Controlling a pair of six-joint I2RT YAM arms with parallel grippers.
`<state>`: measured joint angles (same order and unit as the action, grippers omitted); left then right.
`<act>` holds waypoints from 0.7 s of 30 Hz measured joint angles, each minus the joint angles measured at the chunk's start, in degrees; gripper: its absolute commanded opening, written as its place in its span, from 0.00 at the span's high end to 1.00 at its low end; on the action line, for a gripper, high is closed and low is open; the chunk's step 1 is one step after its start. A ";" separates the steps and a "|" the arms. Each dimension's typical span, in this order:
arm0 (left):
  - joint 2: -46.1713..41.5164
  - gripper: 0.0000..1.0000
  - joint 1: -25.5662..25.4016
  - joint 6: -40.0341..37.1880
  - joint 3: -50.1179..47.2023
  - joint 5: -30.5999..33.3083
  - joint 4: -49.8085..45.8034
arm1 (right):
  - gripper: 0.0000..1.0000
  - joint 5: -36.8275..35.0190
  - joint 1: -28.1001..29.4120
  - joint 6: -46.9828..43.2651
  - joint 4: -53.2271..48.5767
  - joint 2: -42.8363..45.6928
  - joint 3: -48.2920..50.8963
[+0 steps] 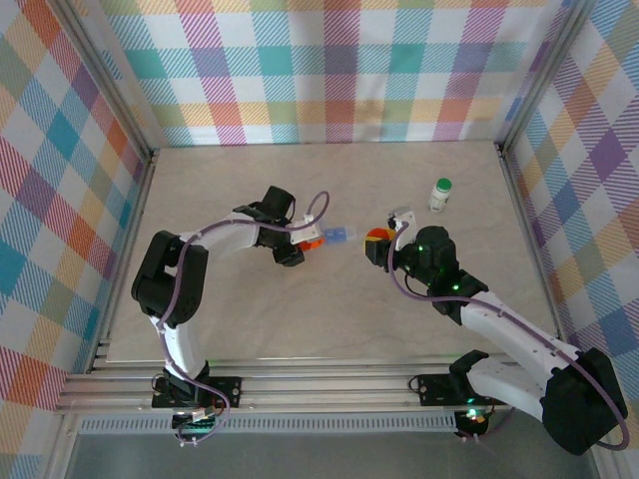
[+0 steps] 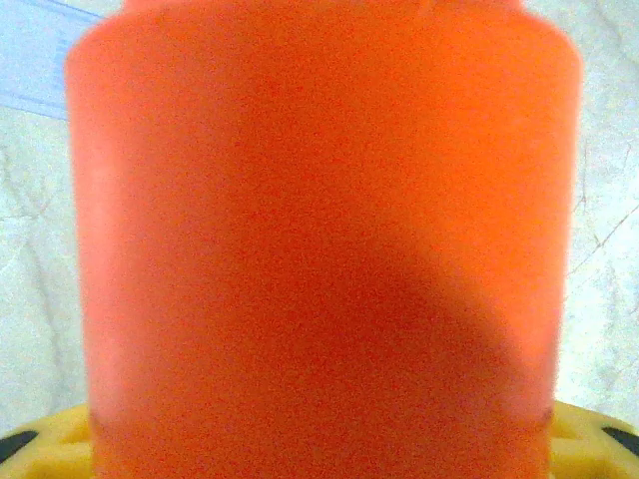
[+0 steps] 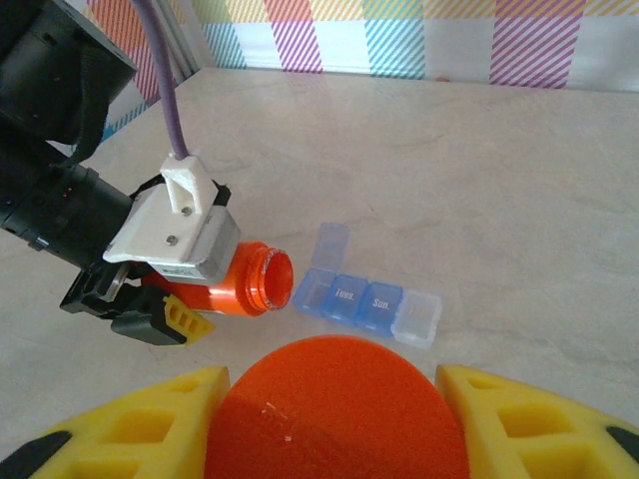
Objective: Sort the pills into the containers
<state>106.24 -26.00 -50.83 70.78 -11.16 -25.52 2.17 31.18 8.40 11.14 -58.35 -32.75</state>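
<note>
Your left claw (image 1: pixel 303 243) sits left of center in the top view and is pinching the orange bottle (image 1: pixel 314 242), which lies on its side with its open mouth aimed toward the right of the frame. In the left wrist view that bottle (image 2: pixel 319 239) is a blurred orange mass across nearly the whole frame, with yellow pads (image 2: pixel 50 439) at the 2 bottom corners and a sliver of the blue pill box (image 2: pixel 30 60) at upper left. From the right wrist view you see the bottle (image 3: pixel 250 281) at center left, its mouth just beside the left end of the blue pill box (image 3: pixel 364 299); whether they touch you cannot tell. The box lies flat on the surface (image 3: pixel 519 200), 4 compartments in a row, the leftmost lid standing up and the other 3 down. Your right claw (image 3: pixel 334 404) is closed on a round orange cap (image 3: pixel 339 409), held between its 2 yellow fingers (image 3: pixel 150 424) at the bottom of that frame. In the top view the same claw (image 1: pixel 377 240) and cap (image 1: pixel 376 236) sit just right of the box (image 1: pixel 339 236). The whitish bottle (image 1: pixel 439 195) with its green cap stands upright toward the upper right, well apart from both claws.
</note>
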 measured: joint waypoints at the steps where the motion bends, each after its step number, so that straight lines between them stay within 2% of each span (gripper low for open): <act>1: 0.39 1.00 0.02 -0.11 0.48 0.15 -0.37 | 1.00 0.00 0.00 0.00 0.00 0.00 0.00; 21: 7.13 1.00 0.31 -3.98 10.54 6.97 -9.55 | 1.00 2.19 0.00 1.29 -0.04 -0.11 0.00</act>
<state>113.36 -25.69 -54.81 81.32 -4.19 -35.07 4.36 31.18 9.69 11.09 -58.46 -32.75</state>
